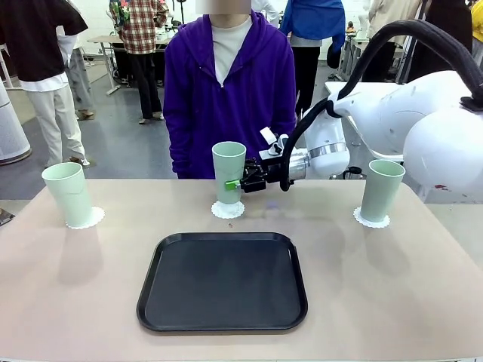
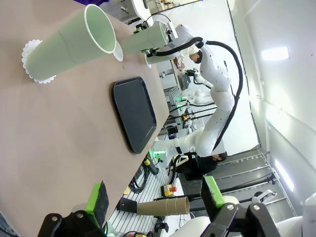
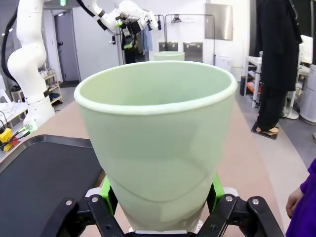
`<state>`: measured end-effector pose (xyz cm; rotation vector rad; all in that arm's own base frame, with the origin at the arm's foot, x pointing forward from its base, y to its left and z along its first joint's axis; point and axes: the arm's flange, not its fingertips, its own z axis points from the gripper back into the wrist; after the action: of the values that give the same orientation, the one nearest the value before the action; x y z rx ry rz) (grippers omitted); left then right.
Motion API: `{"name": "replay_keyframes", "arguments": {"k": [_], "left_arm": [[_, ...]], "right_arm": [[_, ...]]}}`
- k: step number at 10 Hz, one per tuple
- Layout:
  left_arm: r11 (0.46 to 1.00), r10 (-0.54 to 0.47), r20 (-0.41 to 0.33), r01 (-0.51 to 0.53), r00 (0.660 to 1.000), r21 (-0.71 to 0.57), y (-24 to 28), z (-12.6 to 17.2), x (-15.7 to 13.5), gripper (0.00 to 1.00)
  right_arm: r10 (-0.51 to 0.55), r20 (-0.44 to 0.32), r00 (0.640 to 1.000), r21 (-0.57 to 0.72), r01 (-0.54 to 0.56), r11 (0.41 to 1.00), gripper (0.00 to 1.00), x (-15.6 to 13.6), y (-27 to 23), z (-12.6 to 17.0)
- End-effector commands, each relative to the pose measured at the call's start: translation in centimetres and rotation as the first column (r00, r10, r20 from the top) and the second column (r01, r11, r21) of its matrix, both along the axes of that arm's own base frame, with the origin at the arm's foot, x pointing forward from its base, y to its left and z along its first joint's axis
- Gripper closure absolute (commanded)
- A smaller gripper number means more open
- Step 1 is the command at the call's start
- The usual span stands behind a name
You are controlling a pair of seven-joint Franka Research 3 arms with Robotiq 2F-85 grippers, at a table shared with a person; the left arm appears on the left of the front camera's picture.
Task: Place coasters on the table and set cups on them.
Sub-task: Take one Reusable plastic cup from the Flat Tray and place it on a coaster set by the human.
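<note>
My right claw (image 1: pixel 240 183) is clamped around the middle cup (image 1: pixel 229 170), so that cup fills the space between its fingers. Just below and toward me the black tray (image 1: pixel 223 281) covers the table (image 1: pixel 75 294). Bare table lies open on either side, out to the outer cups.

Right gripper (image 1: pixel 235 183) with jaws clamped, arm reaching toward centre; left gripper (image 2: pixel 155 197) jaws apart.

Cup base lying in sight
The middle cup (image 3: pixel 158 143) is showing its own base and the coaster (image 1: pixel 227 210) beneath it.
</note>
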<state>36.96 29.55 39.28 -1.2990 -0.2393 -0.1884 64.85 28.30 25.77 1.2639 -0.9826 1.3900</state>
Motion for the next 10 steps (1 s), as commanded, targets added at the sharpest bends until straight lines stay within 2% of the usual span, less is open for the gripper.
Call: {"name": "replay_keyframes", "arguments": {"k": [1, 5, 10], "left_arm": [[1.000, 0.003, -0.004, -0.003, 1.000, 0.011, 0.0, 0.2, -0.1, 0.00], [1.000, 0.003, -0.004, -0.003, 1.000, 0.011, 0.0, 0.2, -0.1, 0.00], [1.000, 0.003, -0.004, -0.003, 1.000, 0.011, 0.0, 0.2, -0.1, 0.00]], "right_arm": [[0.043, -0.006, 0.999, -0.020, -0.043, 0.999, 0.16, 1.2, 0.5, -0.3], [0.039, -0.030, 0.999, -0.015, -0.039, 0.999, 0.16, 1.6, 0.5, -1.2], [0.038, -0.115, 0.993, -0.015, -0.040, 0.999, 0.16, 1.9, 0.4, -2.1]]}}
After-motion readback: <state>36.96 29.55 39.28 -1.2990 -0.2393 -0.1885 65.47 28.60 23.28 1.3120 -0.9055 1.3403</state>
